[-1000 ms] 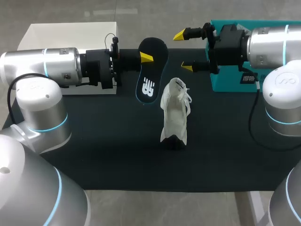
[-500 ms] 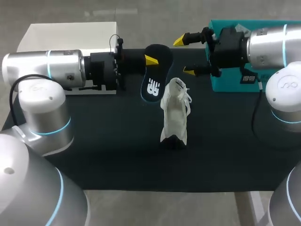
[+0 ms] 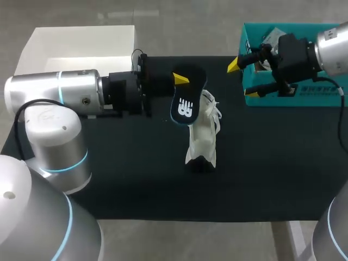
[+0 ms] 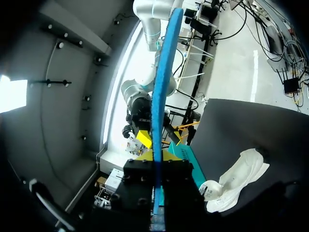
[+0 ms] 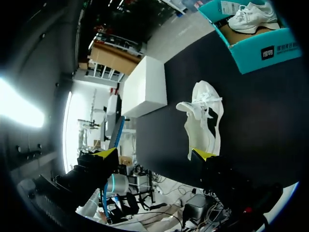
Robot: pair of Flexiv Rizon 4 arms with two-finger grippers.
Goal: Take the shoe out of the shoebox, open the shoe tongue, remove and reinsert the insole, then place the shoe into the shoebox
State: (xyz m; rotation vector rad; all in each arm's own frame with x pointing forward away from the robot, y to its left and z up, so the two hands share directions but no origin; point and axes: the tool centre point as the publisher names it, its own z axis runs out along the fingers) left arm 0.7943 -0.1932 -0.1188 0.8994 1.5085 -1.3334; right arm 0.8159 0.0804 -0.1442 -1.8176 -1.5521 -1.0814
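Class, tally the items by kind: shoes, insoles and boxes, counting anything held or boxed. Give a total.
Shoes: 2 (white shoe on the mat, second shoe in the teal shoebox)
Insoles: 1 (insole)
Boxes: 2 (teal shoebox, white box)
Total: 5

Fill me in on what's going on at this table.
The left gripper is shut on the dark insole and holds it in the air close to the white shoe, which sits on the black mat. The right gripper is open and empty, by the teal shoebox. The insole is not yet back in the shoe.
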